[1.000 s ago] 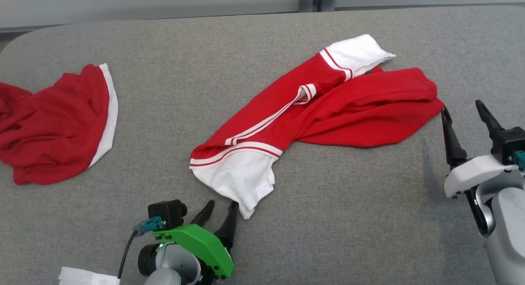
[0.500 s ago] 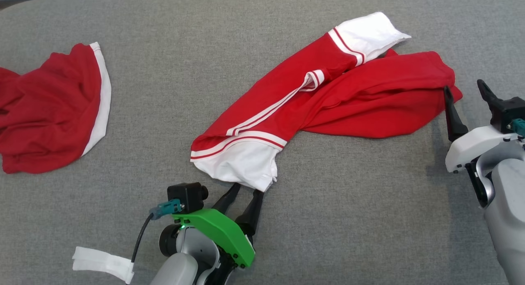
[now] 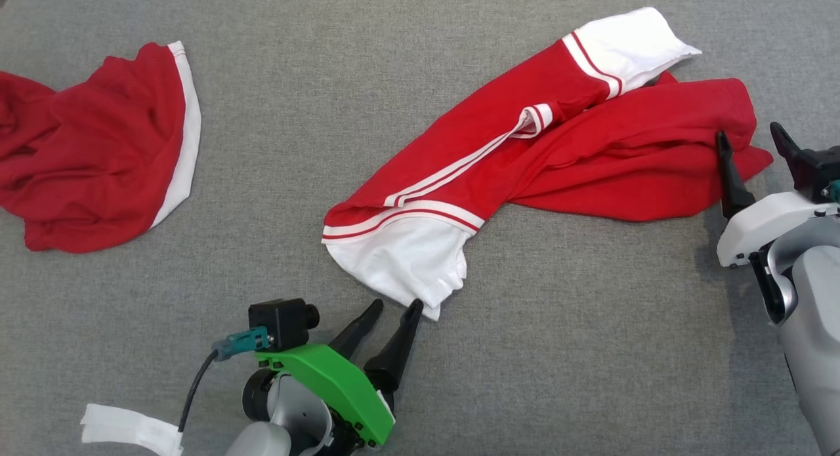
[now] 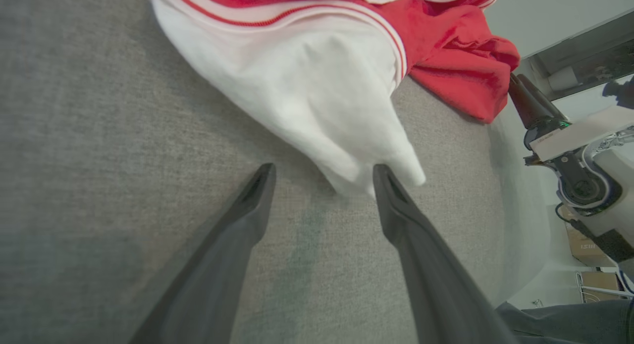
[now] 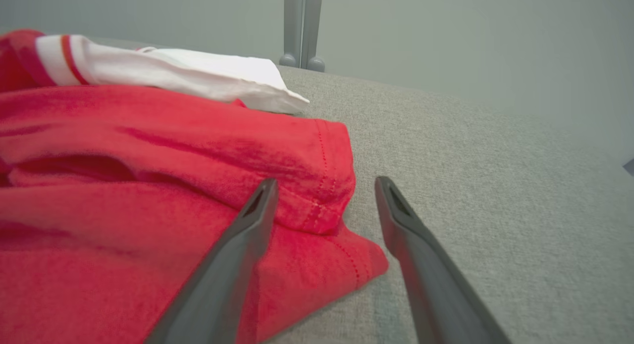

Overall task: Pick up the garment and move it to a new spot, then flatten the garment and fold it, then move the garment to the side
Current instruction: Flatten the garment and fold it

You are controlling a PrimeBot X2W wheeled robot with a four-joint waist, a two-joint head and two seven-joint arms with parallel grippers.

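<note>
Two red-and-white garments lie on the grey fabric surface. The garment being worked is crumpled. It sprawls from the middle of the head view to the upper right, with one white sleeve at the top right and the lower white sleeve pointing down toward the bottom centre. The second garment sits bunched against the left edge, well apart from the first.

At the bottom centre, the left gripper on its green mount has its jaws spread and grasps nothing. One fingertip is right at the tip of that lower sleeve. In the left wrist view the left gripper has the sleeve's end just above the gap; it may be brushing one finger, though I can't be sure.

At the right edge, the right gripper is likewise spread and empty. In the right wrist view the right gripper straddles the garment's red hem corner, one finger over the cloth and the other over bare grey.

A white strip shows at the bottom left.
</note>
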